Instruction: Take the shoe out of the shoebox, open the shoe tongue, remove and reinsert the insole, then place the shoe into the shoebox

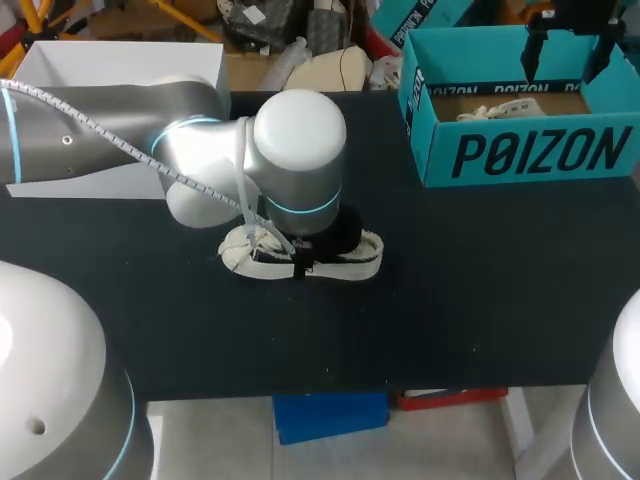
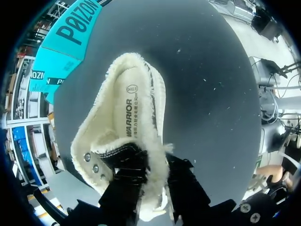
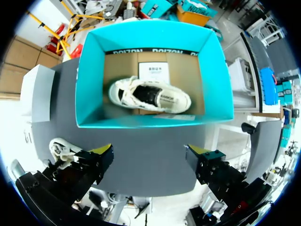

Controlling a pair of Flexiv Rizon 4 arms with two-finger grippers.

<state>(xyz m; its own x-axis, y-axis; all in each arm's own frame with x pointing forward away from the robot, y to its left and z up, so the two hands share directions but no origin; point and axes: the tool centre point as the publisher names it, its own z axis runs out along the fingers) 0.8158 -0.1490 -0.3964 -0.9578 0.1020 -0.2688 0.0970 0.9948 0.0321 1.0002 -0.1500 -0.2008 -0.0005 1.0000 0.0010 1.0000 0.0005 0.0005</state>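
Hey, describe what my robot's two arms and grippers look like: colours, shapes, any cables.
Both arms are smooth, rounded silver-grey tubes with light-blue rings at the joints: the left arm and the right arm. A white braided cable runs along the left arm. The left gripper shows blocky black fingers; the right gripper has the same black blocks, with yellow tips.

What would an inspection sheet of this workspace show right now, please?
Surface: black table.
Job's things: one shoe on the table's middle; second shoe inside the teal shoebox.
Clutter: white box at the far left corner.
Grippers: left gripper shut on the table shoe's fleecy edge; right gripper open above the shoebox.
Cables: cable along the left arm.
Surroundings: boxes and yellow stands behind the table.
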